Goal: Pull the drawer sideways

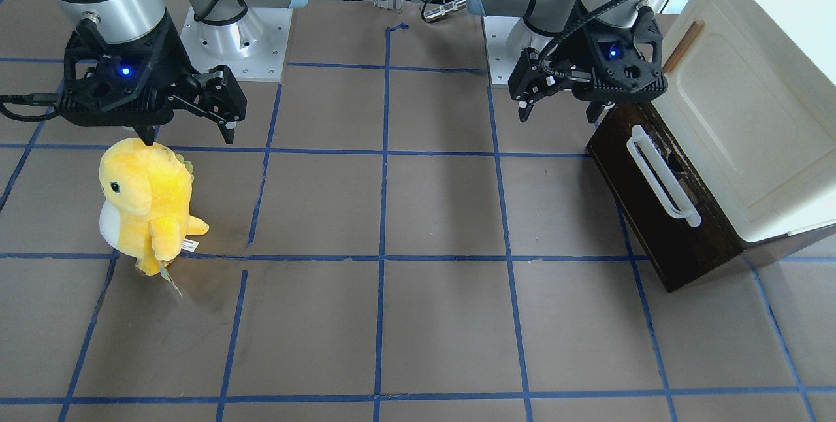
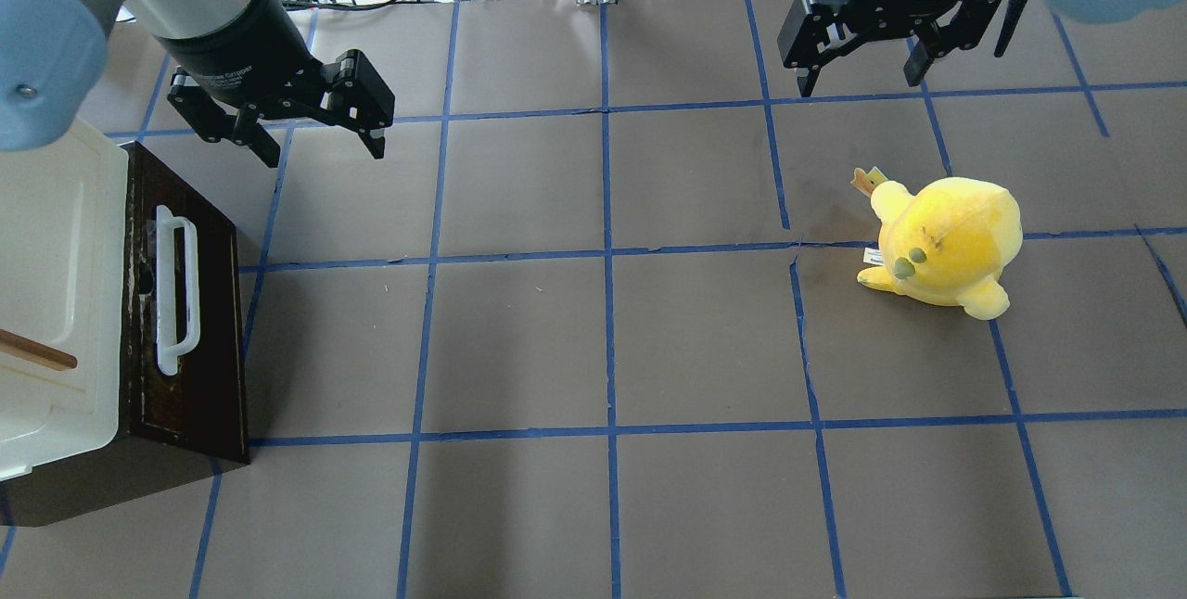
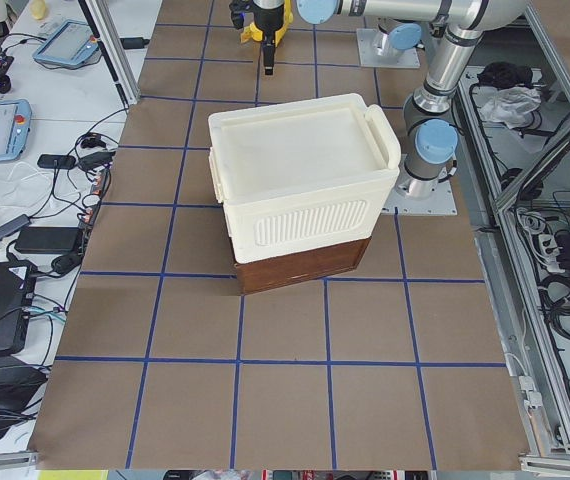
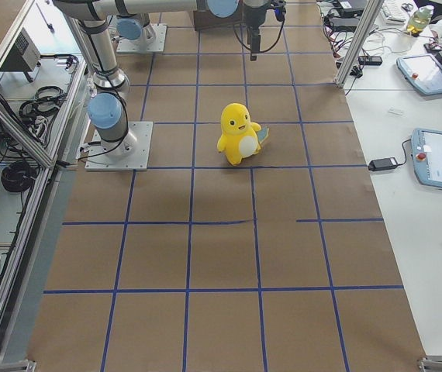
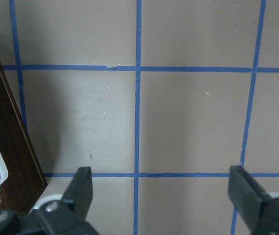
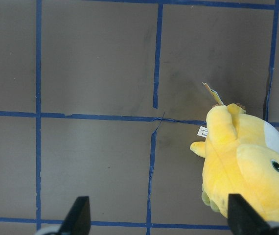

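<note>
The drawer [image 1: 659,213] has a dark brown front and a long white bar handle [image 1: 663,177], and sits under a cream cabinet at the table's left end. Its sides and floor are hidden. It also shows in the overhead view [image 2: 209,321] and at the left edge of the left wrist view [image 5: 7,142]. My left gripper [image 2: 325,149] is open and empty. It hovers over the table just beyond the drawer front's far corner, apart from the handle [image 2: 176,293]. My right gripper [image 2: 858,80] is open and empty, above the table at the far right.
The cream cabinet [image 2: 46,237] with a small brown wooden handle [image 2: 37,350] stands over the drawer. A yellow plush toy [image 2: 946,242] stands on the right half, below my right gripper. Blue tape lines grid the brown table [image 2: 603,349].
</note>
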